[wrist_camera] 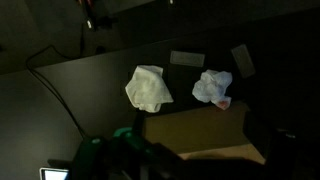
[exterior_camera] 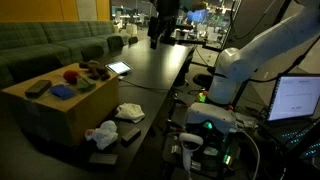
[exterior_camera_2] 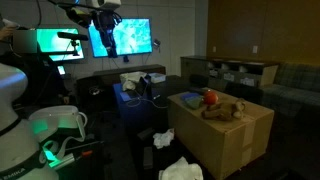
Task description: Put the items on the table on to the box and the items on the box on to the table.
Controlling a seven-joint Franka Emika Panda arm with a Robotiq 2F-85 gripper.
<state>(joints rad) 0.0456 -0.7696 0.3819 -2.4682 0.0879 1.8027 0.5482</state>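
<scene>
A cardboard box (exterior_camera: pixel 55 112) (exterior_camera_2: pixel 228 138) (wrist_camera: pixel 195 126) stands on the black table (exterior_camera: pixel 150 75). On its top lie a red object (exterior_camera: pixel 70 73) (exterior_camera_2: pixel 211 98), a blue object (exterior_camera: pixel 63 91), a dark flat object (exterior_camera: pixel 37 88) and a brown plush (exterior_camera: pixel 95 70) (exterior_camera_2: pixel 226 112). Two white crumpled cloths (exterior_camera: pixel 128 112) (exterior_camera: pixel 100 133) lie on the table beside the box; the wrist view shows them too (wrist_camera: pixel 148 87) (wrist_camera: pixel 212 86). My gripper (exterior_camera: pixel 157 35) (exterior_camera_2: pixel 105 25) hangs high above the table, far from everything, holding nothing visible. Its jaws are too dark to read.
A tablet (exterior_camera: pixel 119 68) with a lit screen lies on the table behind the box. Dark flat items (exterior_camera: pixel 130 132) (wrist_camera: pixel 186 58) lie near the cloths. The arm's green-lit base (exterior_camera: pixel 205 125) (exterior_camera_2: pixel 55 125), a laptop (exterior_camera: pixel 298 98), monitors (exterior_camera_2: pixel 125 38) and sofas (exterior_camera: pixel 50 45) surround the table.
</scene>
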